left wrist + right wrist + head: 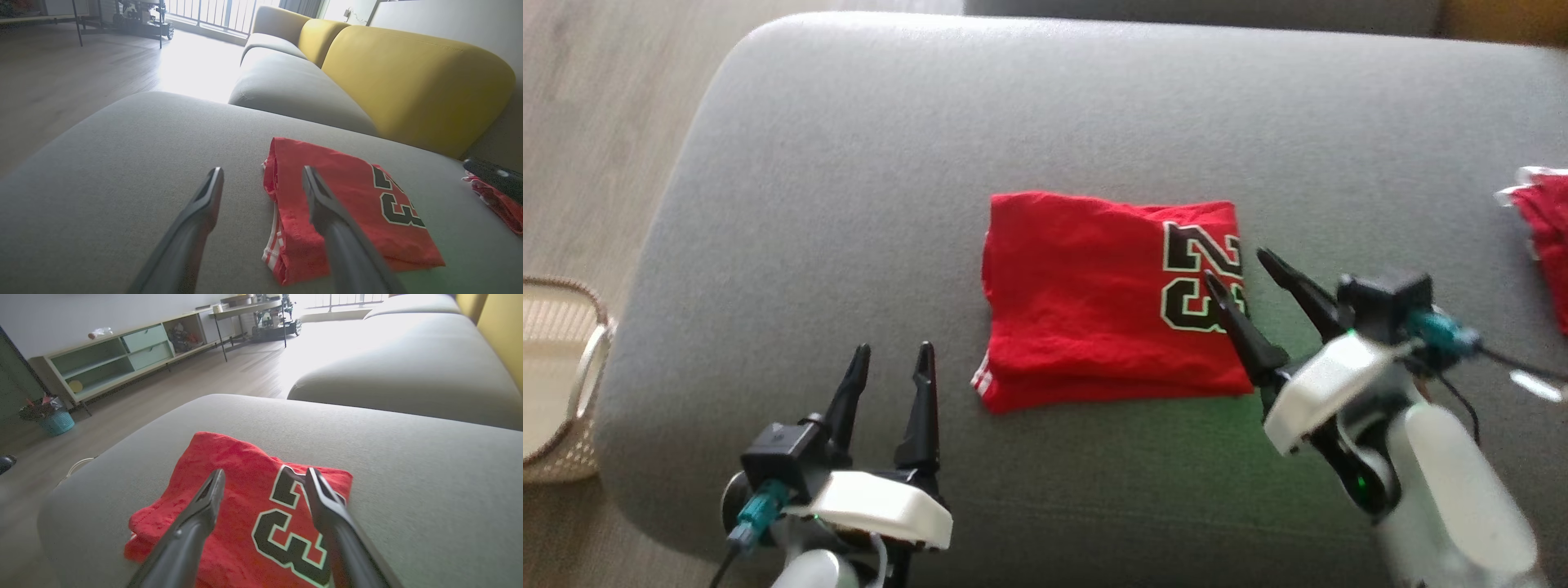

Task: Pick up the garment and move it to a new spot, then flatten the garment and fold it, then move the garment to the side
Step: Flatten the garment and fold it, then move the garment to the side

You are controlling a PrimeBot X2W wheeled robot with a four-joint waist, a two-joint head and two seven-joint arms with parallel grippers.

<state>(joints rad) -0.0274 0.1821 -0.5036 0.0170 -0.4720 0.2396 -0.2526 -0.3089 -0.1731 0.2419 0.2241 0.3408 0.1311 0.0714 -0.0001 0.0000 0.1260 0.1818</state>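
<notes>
Garment [1094, 302] lies mid-seat on the sofa cushion [833, 188] | left gripper [894, 349] before its left corner, apart | right gripper [1235, 265] over its right edge | another cloth [1543, 237] at the cushion's far right | basket [556, 384] on the floor [588, 122], left of the cushion | backrest [408, 81] behind

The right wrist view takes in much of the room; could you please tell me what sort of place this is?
Probably a home living room: a grey fabric sofa with mustard-yellow back cushions, a long low pale-green sideboard along the wall, and pale wood-look flooring.
</notes>
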